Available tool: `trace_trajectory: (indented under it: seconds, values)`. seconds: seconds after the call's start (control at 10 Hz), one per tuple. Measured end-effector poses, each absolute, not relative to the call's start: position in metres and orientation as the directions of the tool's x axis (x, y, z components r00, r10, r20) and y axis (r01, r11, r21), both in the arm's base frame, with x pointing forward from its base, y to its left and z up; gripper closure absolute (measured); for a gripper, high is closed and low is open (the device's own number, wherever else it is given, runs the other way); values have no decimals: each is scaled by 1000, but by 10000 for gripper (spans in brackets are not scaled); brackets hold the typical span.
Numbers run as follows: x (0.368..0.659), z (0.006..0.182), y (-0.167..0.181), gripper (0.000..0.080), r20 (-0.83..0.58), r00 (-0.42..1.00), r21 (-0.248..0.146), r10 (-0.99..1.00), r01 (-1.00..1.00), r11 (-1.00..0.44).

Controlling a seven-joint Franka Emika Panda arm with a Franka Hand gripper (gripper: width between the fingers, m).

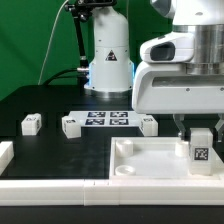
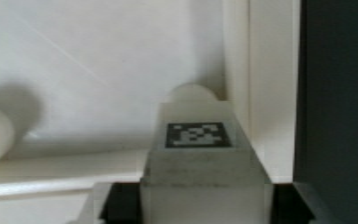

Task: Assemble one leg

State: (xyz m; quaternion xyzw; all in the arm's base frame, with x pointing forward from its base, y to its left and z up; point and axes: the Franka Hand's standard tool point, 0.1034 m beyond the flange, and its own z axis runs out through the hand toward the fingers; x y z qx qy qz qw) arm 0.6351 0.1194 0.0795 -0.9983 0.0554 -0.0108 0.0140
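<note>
Gripper (image 1: 200,140) fingers are pinched on the leg (image 1: 200,146), a small white post with a square marker tag facing outward. It is held upright over the tabletop (image 1: 150,163), the big white tray, close to the corner at the exterior view's right. In the wrist view the leg (image 2: 197,140) sits between the dark fingers (image 2: 119,202), beside the tray's raised rim. Three more white legs (image 1: 31,124) lie on the black table (image 1: 50,150), flanking the marker board (image 1: 108,120) toward the far edge.
</note>
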Motion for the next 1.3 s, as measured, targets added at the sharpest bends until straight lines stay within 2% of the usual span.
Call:
trace_trajectory:
  seconds: [0.3,0.5,0.6,0.9,1.0,1.2,1.3]
  values:
    - [635,79,120,509,8,927,-39,-376,-375,-926]
    - [635,78,119,508,-13,801,-51,-598,-598,-800]
    - [635,78,119,508,-16,761,-50,-648,-648,-760]
    - [635,78,122,508,-32,503,-43,-864,-864,-501]
    - [635,78,122,508,-36,376,-43,-926,-926,-374]
    - [635,78,122,508,-47,189,-40,-981,-982,-187]
    - [636,78,121,508,-54,145,-39,-988,-989,-143]
